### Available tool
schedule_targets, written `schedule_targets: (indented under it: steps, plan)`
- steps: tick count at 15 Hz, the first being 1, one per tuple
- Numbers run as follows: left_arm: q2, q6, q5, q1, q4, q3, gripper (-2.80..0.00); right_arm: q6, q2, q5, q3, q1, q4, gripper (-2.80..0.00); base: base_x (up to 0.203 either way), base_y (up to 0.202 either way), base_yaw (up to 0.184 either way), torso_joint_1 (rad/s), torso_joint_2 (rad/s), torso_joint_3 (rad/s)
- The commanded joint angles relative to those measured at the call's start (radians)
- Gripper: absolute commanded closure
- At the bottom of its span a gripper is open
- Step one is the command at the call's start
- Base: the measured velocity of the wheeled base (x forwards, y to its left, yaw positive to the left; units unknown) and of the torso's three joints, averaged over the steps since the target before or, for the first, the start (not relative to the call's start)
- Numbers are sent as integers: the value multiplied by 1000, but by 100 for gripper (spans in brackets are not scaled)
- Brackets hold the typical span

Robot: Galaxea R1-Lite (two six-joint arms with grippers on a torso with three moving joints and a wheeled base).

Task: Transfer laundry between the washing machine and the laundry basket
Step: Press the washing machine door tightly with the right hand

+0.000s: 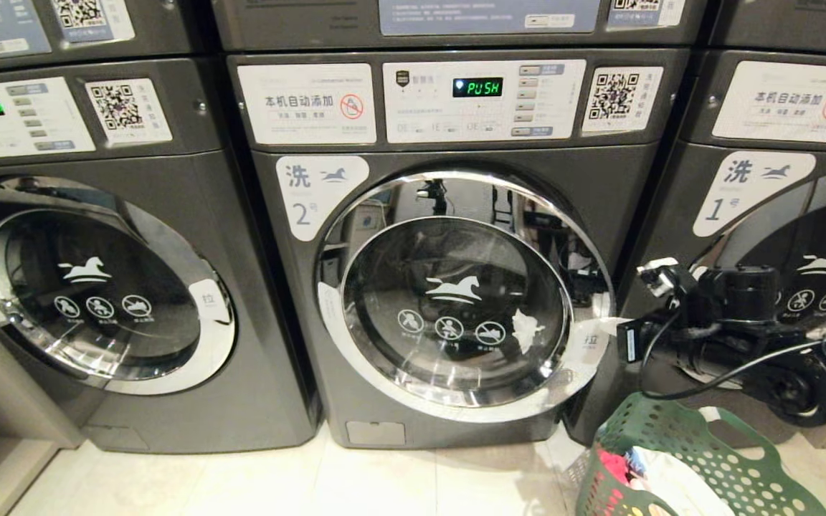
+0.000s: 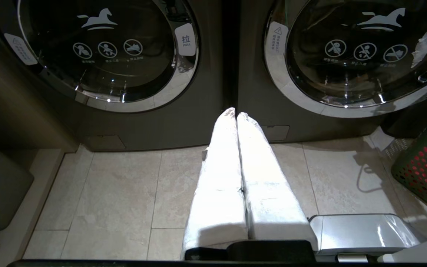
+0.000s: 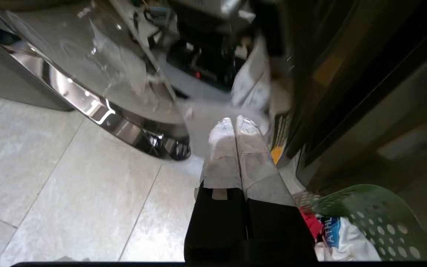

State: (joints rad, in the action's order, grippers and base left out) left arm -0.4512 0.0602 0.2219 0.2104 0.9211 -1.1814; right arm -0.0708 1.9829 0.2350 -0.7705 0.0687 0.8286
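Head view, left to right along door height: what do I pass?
Left washer door → washer number 2's door → right arm's gripper by that door's pull tab → washer number 1's door.

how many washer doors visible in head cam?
3, all shut. Left door; middle door, on the machine marked 2; right door, on the machine marked 1, cut off by the frame edge and partly behind the right arm. More may sit outside the frame.

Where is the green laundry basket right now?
In the head view the green laundry basket sits on the floor at the lower right, in front of washer number 1, below the robot's right arm.
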Motion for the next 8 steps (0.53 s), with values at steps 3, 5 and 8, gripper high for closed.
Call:
schedule_targets:
  steps: [3, 5, 8]
  plan:
    - [20, 51, -91, -94, 4, 44, 0, -5, 155, 1, -88, 5, 47, 0, 0, 0, 0, 0, 0, 0]
    - [42, 89, -149, -146, 1, 81, 0, -4, 193, -8, -159, 4, 49, 0, 0, 0, 0, 0, 0, 0]
    - [92, 140, -230, -234, -2, 121, 0, 0, 249, -63, -285, 3, 49, 0, 0, 0, 0, 0, 0, 0]
